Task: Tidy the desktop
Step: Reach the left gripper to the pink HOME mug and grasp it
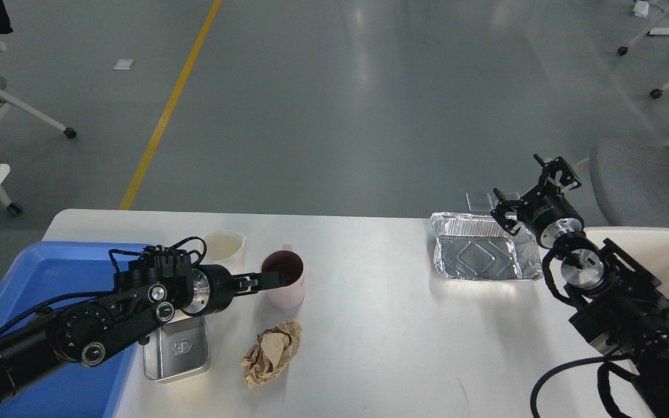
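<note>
The white desktop (381,325) carries a pink mug (286,288), a white paper cup (225,244) behind my left arm, a small steel tray (176,350), a crumpled brown paper ball (270,352) and an empty foil tray (479,253). My left gripper (269,281) reaches from the left and its tips overlap the mug's left rim. Its fingers show side-on as one dark shape. My right gripper (535,187) is open and empty, hovering just past the foil tray's far right corner.
A blue plastic tray (27,278) lies at the left edge, under my left arm. A cream-white bin (668,249) stands at the right edge under my right arm. A grey chair (642,180) stands beyond the right corner.
</note>
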Robot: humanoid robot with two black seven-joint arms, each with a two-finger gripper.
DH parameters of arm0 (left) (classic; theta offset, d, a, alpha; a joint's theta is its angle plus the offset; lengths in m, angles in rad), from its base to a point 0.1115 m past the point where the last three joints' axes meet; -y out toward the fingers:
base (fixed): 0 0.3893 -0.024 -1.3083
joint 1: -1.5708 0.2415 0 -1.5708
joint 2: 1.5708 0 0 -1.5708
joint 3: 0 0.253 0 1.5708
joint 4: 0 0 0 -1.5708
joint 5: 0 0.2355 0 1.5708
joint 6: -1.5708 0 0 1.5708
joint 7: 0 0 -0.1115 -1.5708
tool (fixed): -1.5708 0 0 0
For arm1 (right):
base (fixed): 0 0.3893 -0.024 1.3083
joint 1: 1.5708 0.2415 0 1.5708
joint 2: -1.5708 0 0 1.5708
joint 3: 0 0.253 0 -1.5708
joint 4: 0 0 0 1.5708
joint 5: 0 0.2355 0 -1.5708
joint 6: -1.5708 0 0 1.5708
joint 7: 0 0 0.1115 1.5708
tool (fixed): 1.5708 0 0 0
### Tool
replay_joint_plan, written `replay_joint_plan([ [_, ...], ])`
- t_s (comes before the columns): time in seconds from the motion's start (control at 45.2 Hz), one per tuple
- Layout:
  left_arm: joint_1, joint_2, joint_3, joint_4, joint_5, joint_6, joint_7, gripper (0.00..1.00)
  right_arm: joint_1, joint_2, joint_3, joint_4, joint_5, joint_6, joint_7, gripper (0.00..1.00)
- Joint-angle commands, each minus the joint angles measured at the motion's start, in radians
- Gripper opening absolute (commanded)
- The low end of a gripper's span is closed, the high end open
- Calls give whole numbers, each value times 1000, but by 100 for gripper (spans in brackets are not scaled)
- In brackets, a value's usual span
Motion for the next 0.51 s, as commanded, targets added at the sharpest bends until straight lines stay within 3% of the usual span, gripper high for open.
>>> replay_joint_plan([
  [0.0, -11, -8, -3, 11, -6, 0, 5, 85, -2, 2, 0, 0, -3, 0, 0, 100],
  [0.221, -57, -8, 0, 25, -48, -10, 14, 84, -14, 6, 0, 2, -3, 0, 0, 100],
  [0.354, -102, -17, 8, 43, -115, -12, 61, 83, -20, 13, -7, 2, -3, 0, 0, 100],
  [0.487, -134, -54, 29, 86, -132, -32, 77, 83, -25, 15, -17, 2, -3, 0, 0, 100],
])
